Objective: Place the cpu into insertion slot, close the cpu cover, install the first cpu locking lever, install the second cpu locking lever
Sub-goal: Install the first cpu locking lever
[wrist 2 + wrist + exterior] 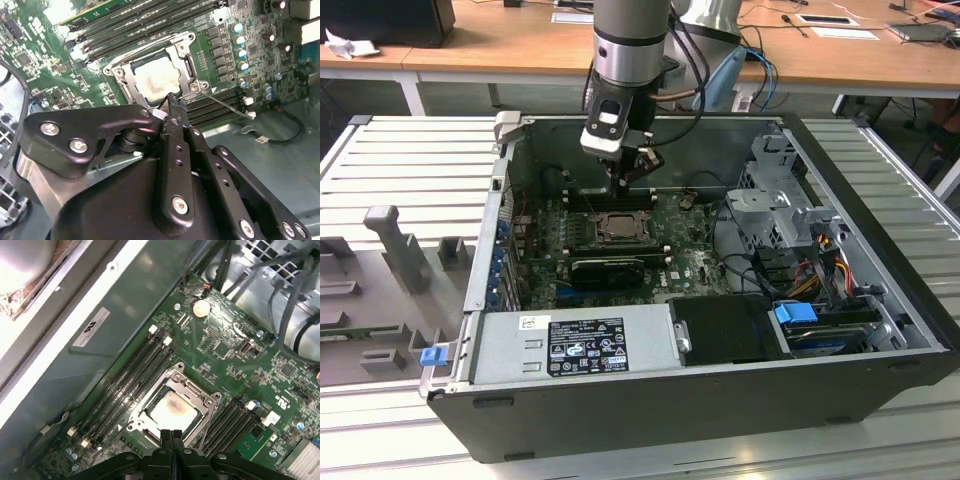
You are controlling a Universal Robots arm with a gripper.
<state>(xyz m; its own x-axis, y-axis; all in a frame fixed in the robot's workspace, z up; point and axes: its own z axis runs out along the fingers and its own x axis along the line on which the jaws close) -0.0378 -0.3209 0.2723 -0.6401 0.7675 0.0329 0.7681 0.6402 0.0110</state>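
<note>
1. The pincer (pixel 171 436) is narrow. Its 2 fingers are pressed together, and I can see nothing held between them.
2. In the second wrist view, its tip (pixel 173 102) hangs just beside the edge of the cpu cover (pixel 182 55). I cannot tell if it touches.
3. The cpu (pixel 172 410) lies flat in the insertion slot (pixel 592 228), on the green board (pixel 225 355) inside the open computer case (pixel 880 300). The case sits on the ribbed bench (pixel 410 160).
4. The cover looks to be down. Its metal frame goes all around the chip, and the pale top shows through the window.
5. A thin metal lever (pixel 227 104) sticks out from 1 corner of the slot, away from the frame. It looks not locked.
6. The chip is probably light, thin and stiff, and easy to hurt. It is best held by its edges, never by its pale top.
7. The cover is likely thin, hard metal. Push on its rim, not on the window.
8. The lever is probably a springy, smooth wire. It may push back and slip off the fingers. The best hold is near its free end.
</note>
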